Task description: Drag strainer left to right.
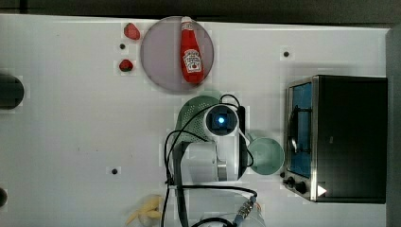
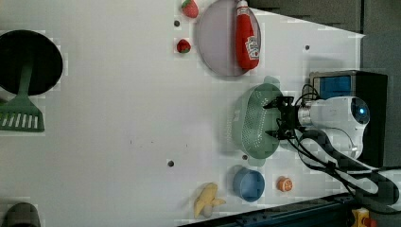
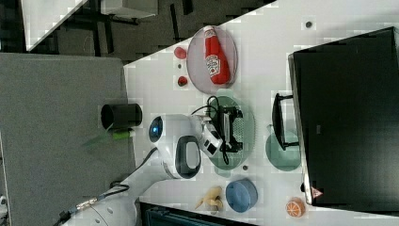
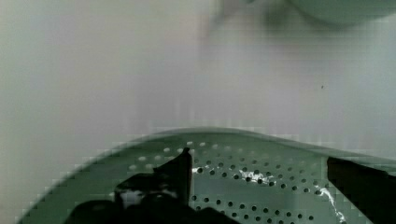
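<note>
On the white table [image 2: 118,118], reading the left view from its left edge to its right, come first a dark round pan [image 2: 29,61] with a green slotted spatula [image 2: 21,113] lying against it, both well apart from the work and seemingly just parked there. Further along are two strawberries [image 2: 189,8], a yellow banana [image 2: 206,200] near the bottom edge, and one grey plate [image 2: 220,40] with a single ketchup bottle [image 2: 247,38] lying flat on it, probably set there as a distractor. Next comes one blue bowl [image 2: 248,183], and just above it the strainer [image 2: 255,120], sitting between the plate and the bowl, near the middle of the table's right half. The gripper [image 2: 279,118] hangs over the strainer's basin with its two fingers spread wide and nothing between them; the wrist view shows a dark fingertip [image 4: 180,170] against the holed inner wall, so the open jaws look placed to push or hook the rim rather than lift it, which suits a drag. Beyond sit one orange slice [image 2: 284,184] and one toaster oven [image 2: 347,85]. In the top view a single mint mug [image 1: 265,155] stands beside the oven, close enough to the strainer's path that it could be bumped.
</note>
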Action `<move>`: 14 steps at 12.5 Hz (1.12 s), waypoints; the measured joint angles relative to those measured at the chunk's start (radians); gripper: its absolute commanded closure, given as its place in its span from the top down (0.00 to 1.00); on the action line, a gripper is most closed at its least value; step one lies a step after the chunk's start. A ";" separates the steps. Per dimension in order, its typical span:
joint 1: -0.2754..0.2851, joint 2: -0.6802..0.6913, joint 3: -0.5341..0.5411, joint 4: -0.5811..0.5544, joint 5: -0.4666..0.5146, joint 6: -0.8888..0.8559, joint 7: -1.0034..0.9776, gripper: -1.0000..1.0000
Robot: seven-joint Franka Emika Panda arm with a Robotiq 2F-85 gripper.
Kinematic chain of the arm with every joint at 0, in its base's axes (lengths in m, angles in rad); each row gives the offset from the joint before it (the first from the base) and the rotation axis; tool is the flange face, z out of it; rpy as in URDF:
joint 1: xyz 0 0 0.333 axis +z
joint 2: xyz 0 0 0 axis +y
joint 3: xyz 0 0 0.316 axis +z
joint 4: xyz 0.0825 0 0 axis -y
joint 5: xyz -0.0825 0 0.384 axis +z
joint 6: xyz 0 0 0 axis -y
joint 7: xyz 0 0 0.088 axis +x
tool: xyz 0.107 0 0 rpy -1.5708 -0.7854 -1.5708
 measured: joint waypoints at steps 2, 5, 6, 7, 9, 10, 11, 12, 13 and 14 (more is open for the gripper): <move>0.001 0.000 -0.020 -0.006 0.008 0.016 -0.013 1.00; -0.020 -0.007 -0.050 -0.018 -0.002 0.032 -0.024 1.00; -0.021 -0.015 -0.050 -0.018 -0.001 0.026 -0.030 1.00; -0.025 -0.030 -0.040 -0.023 0.005 0.021 -0.038 1.00; -0.040 -0.092 0.006 -0.025 0.015 -0.044 -0.125 1.00; -0.037 -0.146 0.024 -0.027 0.008 -0.090 -0.174 1.00; -0.034 -0.214 0.042 -0.023 0.004 -0.153 -0.222 1.00; -0.019 -0.294 0.047 -0.018 0.016 -0.244 -0.261 1.00; -0.011 -0.386 0.055 -0.002 0.047 -0.342 -0.309 1.00; -0.017 -0.473 0.075 0.025 0.094 -0.418 -0.352 1.00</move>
